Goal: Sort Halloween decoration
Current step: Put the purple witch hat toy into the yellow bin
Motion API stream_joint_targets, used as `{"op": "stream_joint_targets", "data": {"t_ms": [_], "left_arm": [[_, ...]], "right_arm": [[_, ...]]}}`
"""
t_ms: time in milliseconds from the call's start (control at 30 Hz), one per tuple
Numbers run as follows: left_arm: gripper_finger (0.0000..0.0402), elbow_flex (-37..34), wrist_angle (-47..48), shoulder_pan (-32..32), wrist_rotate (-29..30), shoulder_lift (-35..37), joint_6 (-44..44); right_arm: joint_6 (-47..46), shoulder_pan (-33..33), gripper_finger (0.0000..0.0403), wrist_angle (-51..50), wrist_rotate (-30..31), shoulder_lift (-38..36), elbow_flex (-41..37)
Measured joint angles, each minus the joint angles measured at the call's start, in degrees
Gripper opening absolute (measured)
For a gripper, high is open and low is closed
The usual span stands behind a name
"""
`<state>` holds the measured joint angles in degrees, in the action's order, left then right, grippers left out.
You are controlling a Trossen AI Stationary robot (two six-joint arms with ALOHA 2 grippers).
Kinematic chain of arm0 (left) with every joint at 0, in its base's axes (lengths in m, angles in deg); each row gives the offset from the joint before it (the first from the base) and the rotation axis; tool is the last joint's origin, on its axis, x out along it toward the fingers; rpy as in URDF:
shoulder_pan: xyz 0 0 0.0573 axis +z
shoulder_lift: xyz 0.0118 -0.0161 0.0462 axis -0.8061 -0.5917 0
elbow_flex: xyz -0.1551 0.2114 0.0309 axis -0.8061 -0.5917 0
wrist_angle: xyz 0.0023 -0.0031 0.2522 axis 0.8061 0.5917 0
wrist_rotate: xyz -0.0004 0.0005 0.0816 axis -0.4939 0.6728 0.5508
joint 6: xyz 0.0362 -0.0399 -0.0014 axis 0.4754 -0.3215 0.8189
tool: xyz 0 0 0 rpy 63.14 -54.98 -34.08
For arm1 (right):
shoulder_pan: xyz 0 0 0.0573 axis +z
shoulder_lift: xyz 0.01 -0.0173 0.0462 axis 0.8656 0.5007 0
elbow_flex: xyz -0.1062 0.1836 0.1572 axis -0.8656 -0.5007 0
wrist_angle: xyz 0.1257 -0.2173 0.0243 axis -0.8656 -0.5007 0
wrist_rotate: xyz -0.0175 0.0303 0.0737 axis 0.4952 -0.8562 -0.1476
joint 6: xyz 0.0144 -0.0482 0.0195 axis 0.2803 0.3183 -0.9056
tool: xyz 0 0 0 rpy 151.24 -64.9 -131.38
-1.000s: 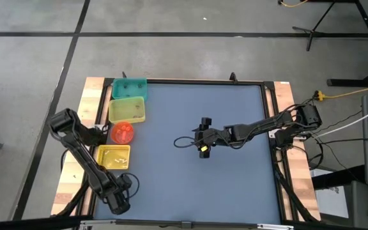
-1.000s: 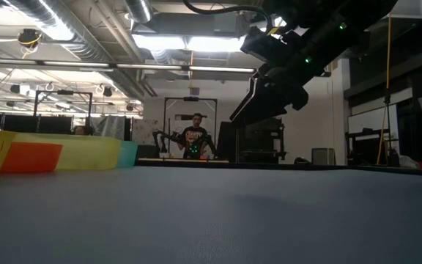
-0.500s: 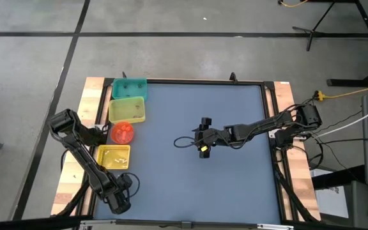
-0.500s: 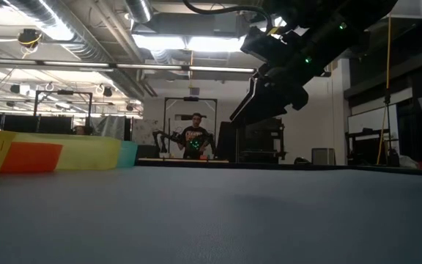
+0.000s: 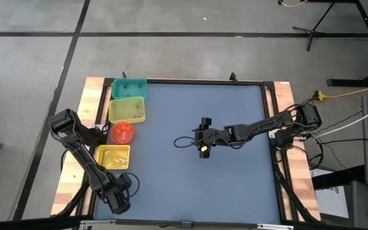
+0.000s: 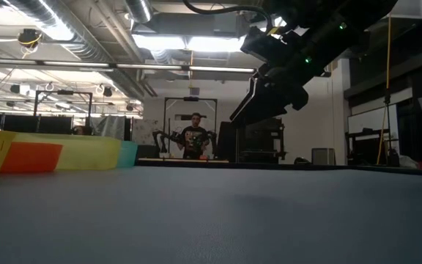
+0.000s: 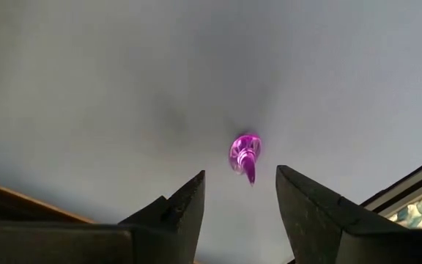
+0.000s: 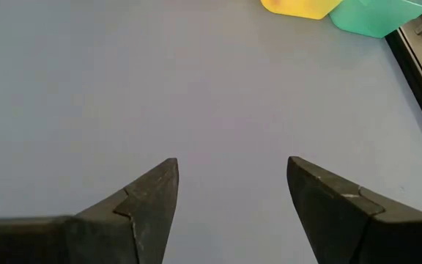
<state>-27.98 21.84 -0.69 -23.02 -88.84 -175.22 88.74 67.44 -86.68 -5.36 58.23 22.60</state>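
One purple trinket [image 7: 245,155], small and translucent with a tapered tail, lies on the grey-blue desk [image 5: 235,172] near its front left corner, just ahead of the left pincer [image 7: 239,192], whose fingers stand apart either side of it without touching it. The left pincer holds nothing. Along the desk's left edge stand a teal bin [image 5: 129,88], a yellow bin [image 5: 127,109], a round red bin [image 5: 122,132] with orange trinkets inside, and a second yellow bin [image 5: 114,156] with pale pieces. Right pincer [image 8: 229,192]: raised over mid-desk, fingers wide apart, empty.
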Motion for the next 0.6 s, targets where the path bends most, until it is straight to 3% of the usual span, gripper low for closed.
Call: {"op": "stream_joint_targets", "data": {"t_ms": [600], "left_arm": [[0.0151,-0.01,-0.31,0.0,-1.05,-2.6,0.39]], "right_arm": [[0.02,0.0,0.0255,0.02,0.0,0.01,0.0]]}}
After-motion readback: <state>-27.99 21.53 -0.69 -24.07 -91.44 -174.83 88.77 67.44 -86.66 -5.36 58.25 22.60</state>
